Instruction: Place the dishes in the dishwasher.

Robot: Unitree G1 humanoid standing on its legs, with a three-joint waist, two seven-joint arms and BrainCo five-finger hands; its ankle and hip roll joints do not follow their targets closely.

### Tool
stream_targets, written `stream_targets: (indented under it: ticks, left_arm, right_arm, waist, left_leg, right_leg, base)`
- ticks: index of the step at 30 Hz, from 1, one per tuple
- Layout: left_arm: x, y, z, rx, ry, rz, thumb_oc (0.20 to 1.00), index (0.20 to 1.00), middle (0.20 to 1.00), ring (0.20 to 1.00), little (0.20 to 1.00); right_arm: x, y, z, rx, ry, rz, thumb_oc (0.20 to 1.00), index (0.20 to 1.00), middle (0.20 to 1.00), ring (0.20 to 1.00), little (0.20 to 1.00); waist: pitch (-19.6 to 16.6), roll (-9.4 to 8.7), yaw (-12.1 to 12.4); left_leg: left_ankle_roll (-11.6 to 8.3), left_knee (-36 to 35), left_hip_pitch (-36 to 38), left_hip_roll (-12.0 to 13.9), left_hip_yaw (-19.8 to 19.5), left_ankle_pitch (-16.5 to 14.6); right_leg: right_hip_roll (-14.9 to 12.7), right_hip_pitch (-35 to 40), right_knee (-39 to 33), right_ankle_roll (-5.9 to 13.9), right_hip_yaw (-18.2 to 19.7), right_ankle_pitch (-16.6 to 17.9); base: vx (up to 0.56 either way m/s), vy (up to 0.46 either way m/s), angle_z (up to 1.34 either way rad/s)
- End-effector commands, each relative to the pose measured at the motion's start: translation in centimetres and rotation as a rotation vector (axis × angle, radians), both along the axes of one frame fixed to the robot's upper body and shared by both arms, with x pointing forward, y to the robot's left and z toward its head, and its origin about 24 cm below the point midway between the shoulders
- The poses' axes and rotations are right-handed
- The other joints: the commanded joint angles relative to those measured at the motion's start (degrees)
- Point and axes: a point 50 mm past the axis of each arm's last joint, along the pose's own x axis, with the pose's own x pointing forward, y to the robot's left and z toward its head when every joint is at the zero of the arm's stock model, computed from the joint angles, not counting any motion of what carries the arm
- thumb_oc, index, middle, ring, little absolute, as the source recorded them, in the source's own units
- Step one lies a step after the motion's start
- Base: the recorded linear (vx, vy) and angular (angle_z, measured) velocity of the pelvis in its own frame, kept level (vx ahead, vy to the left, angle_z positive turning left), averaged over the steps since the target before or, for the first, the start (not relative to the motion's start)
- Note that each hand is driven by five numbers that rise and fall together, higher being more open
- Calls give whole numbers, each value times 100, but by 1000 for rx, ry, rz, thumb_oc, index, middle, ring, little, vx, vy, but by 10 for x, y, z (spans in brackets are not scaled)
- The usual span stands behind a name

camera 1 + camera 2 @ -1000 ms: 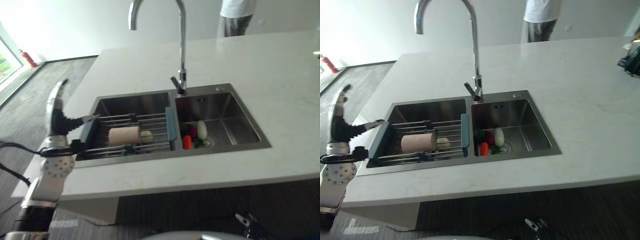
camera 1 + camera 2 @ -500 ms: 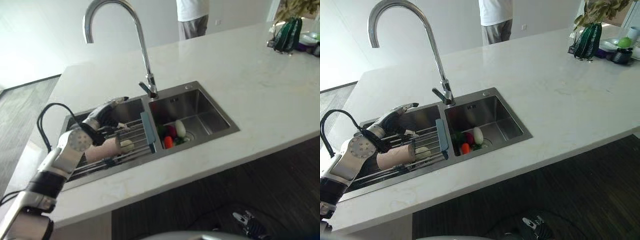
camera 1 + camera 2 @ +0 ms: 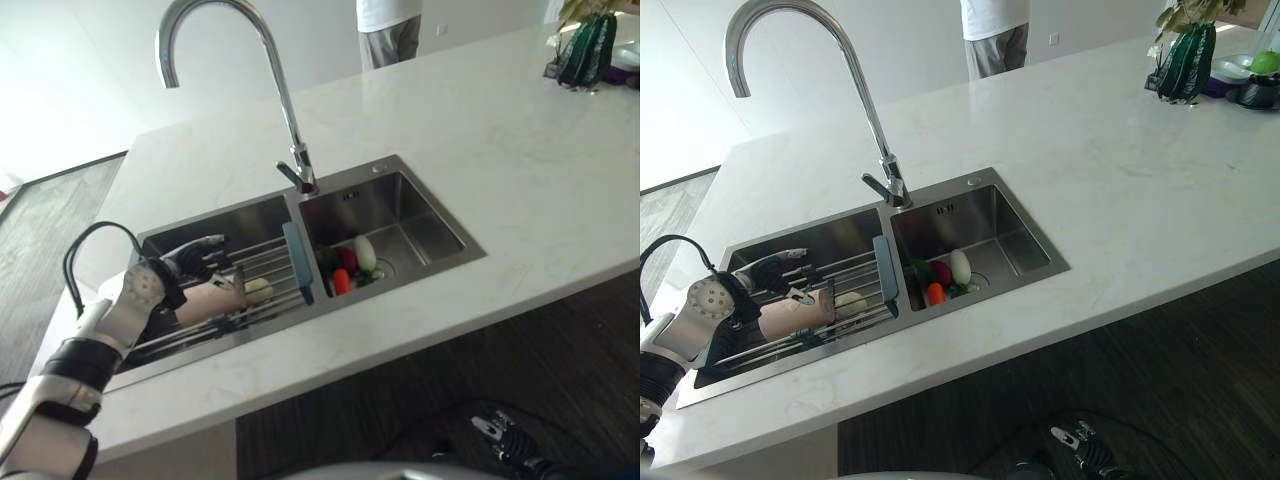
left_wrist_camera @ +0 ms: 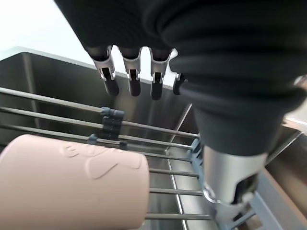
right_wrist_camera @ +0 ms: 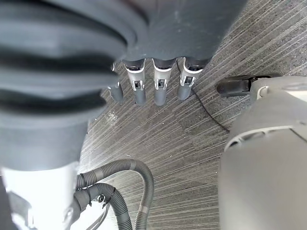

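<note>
1. We are seeing the right hand [image 5: 148, 91] hanging low over the grey ribbed floor [image 5: 201, 139], fingers relaxed and holding nothing.
2. Our left hand [image 3: 190, 262] is hovering over the left basin of the sink [image 3: 440, 270], fingers [image 4: 132, 79] straight and released, just above the pink cup [image 3: 210, 300]; the wrist view shows a gap between fingertips and cup, so we are not grasping yet.
3. The cup is lying on its side on the wire rack [image 3: 265, 265] that spans the left basin, with a small pale round item [image 3: 259, 290] just beside its mouth; what that item is we cannot tell.
4. Risk: the cup is smooth and round, so we judge it could roll along the bars if the fingers push before the thumb closes, or knock the pale item off the rack.
5. Risk: the rack bars sit right under the cup, so fingertips could be catching between them on the way down.
6. Edges: the blue rack end [image 3: 297, 262] and the basin walls are boxing in the reach; lifting straight up looks like the freest way out.
7. Past that, vegetables [image 3: 350, 268] are sitting in the right basin, and the tall faucet [image 3: 270, 80] is arching over the divider, which is limiting sideways swings.
8. The counter [image 3: 500, 160] beyond is mostly open, with a person [image 3: 388, 28] standing at its far side.
</note>
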Motion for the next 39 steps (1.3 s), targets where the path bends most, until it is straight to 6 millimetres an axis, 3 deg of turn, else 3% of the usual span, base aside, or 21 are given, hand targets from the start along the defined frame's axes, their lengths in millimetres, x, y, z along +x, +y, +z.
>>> stream_targets:
  ticks: [1,7,17,25,39]
  left_arm:
    - [12,21,40,90,-107,30,1000,1000,1000,1000,1000]
    - [8,30,27,113,-118,98,1000,1000,1000,1000,1000]
    - [6,37,21,180,-192,143,1000,1000,1000,1000,1000]
    - [13,33,39,219,-282,125,1000,1000,1000,1000,1000]
    - [14,42,59,290,-288,116,1000,1000,1000,1000,1000]
  right_arm:
    - [33,-1,14,-10,-113,30,1000,1000,1000,1000,1000]
    - [35,-1,15,-9,-123,44,1000,1000,1000,1000,1000]
    - [36,2,16,-13,-116,61,1000,1000,1000,1000,1000]
    - [41,3,18,-14,-138,75,1000,1000,1000,1000,1000]
    - [54,4,25,-10,-192,83,1000,1000,1000,1000,1000]
  waist:
    - [335,-51,-6]
    - [344,-74,7]
    - [412,-180,60]
    - [574,-347,183]
    - [838,-453,310]
  left_leg:
    - [126,360,-70,-246,87,-345]
    - [119,362,-97,-243,73,-324]
    - [120,411,-198,-185,83,-276]
    - [153,520,-428,-124,74,-260]
    - [233,702,-711,-153,-6,-264]
  right_leg:
    - [-86,-4,475,299,-317,-403]
    - [-86,-14,470,295,-326,-399]
    - [-80,-79,484,295,-349,-360]
    - [-59,-269,551,301,-386,-315]
    - [-96,-513,724,355,-330,-268]
  base:
    - [-30,39,1]
    - [-3,5,0]
    - [2,18,0]
    - [-19,30,0]
    - [-38,18,1]
